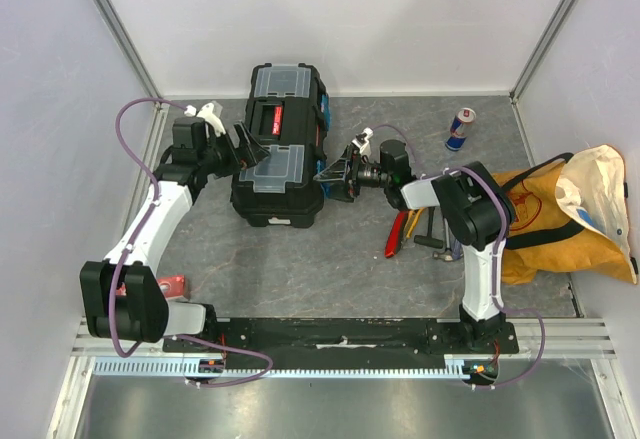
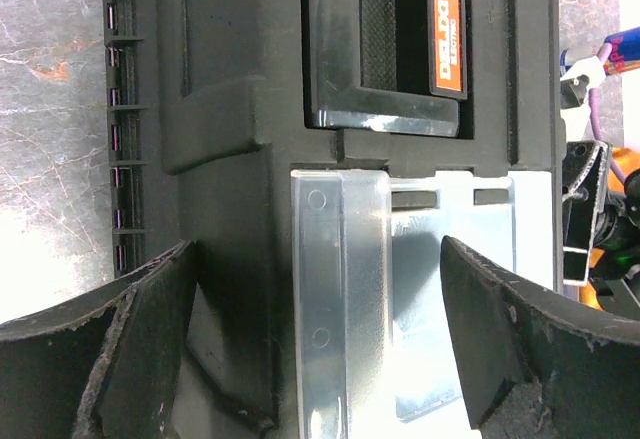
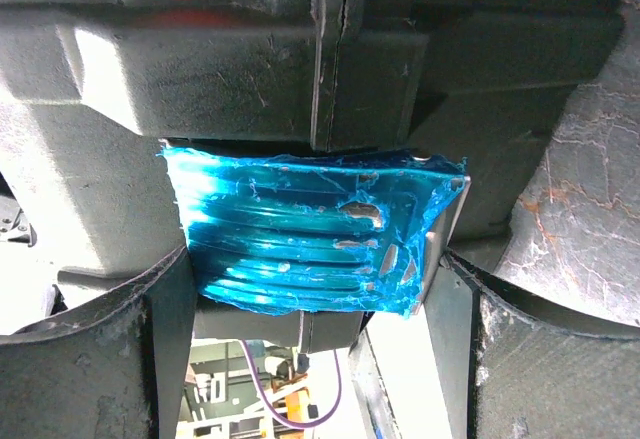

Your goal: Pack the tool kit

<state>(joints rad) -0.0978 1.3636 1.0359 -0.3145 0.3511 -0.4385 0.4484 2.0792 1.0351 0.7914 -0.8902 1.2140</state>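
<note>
Top external | black toolbox (image 1: pixel 280 154) shut, clear lids (image 1: pixel 281 82), blue latch (image 3: pixel 310 234) | left pincer (image 1: pixel 247 149) open | right pincer (image 1: pixel 336 173) open

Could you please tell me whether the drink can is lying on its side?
No, in the top view the drink can stands upright on the table, near the back wall.

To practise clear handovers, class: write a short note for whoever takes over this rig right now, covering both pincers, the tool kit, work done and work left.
Left pincer: open, over the toolbox's near clear lid, holding nothing.
Right pincer: open, straddling the blue latch on the toolbox's right side.
Hand tools: on the table beside the yellow bag.
Done: no tool visibly packed; lid down.
Left: open toolbox, load tools, close it.
</note>
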